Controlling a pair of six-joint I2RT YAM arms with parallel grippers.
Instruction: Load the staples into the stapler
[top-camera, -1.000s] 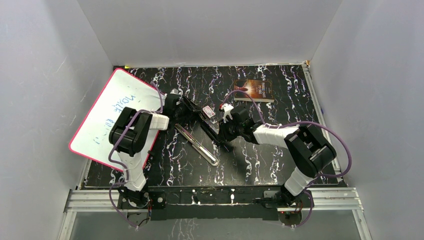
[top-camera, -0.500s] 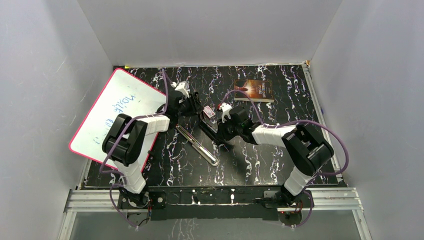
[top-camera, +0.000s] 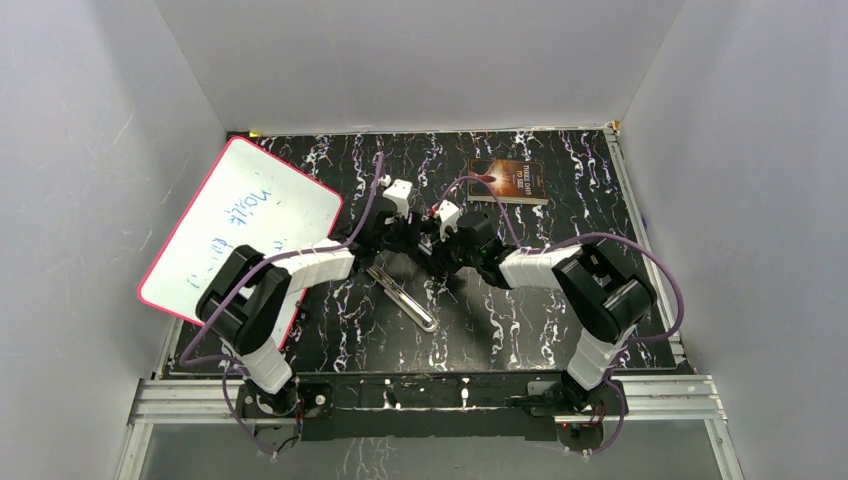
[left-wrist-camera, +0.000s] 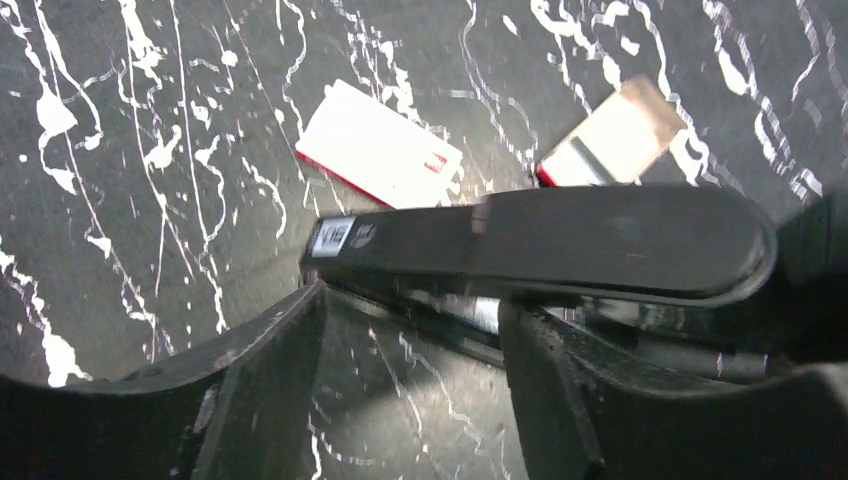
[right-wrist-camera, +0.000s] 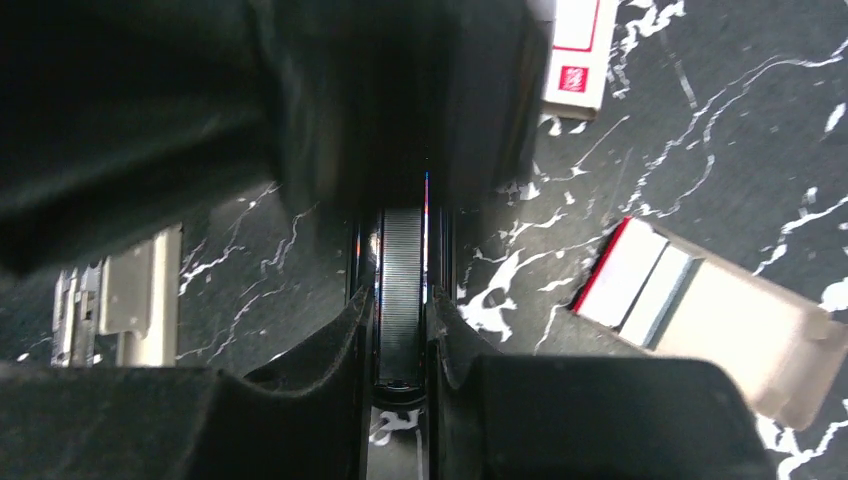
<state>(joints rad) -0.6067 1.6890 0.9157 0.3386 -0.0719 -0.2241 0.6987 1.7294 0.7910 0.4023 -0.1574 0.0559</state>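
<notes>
The black stapler (top-camera: 424, 243) lies between my two grippers at mid table. My right gripper (right-wrist-camera: 402, 312) is shut on its lower channel (right-wrist-camera: 402, 250), where a ribbed grey strip of staples (right-wrist-camera: 402, 285) sits between the fingers. The stapler's black top arm (left-wrist-camera: 540, 240) crosses the left wrist view just beyond my left gripper (left-wrist-camera: 410, 310). That gripper is open, with bare table between its fingers. From above, the left gripper (top-camera: 400, 228) and the right gripper (top-camera: 447, 245) nearly meet over the stapler.
A white and red staple box (left-wrist-camera: 380, 155) and its open tray (left-wrist-camera: 615, 140) lie just past the stapler. A long chrome metal piece (top-camera: 402, 295) lies in front of it. A whiteboard (top-camera: 240, 225) leans at the left and a book (top-camera: 508, 180) lies at the back.
My left gripper has risen and turned at the stapler and its jaws have opened. The right gripper has kept its grip and shifted slightly toward the back.
</notes>
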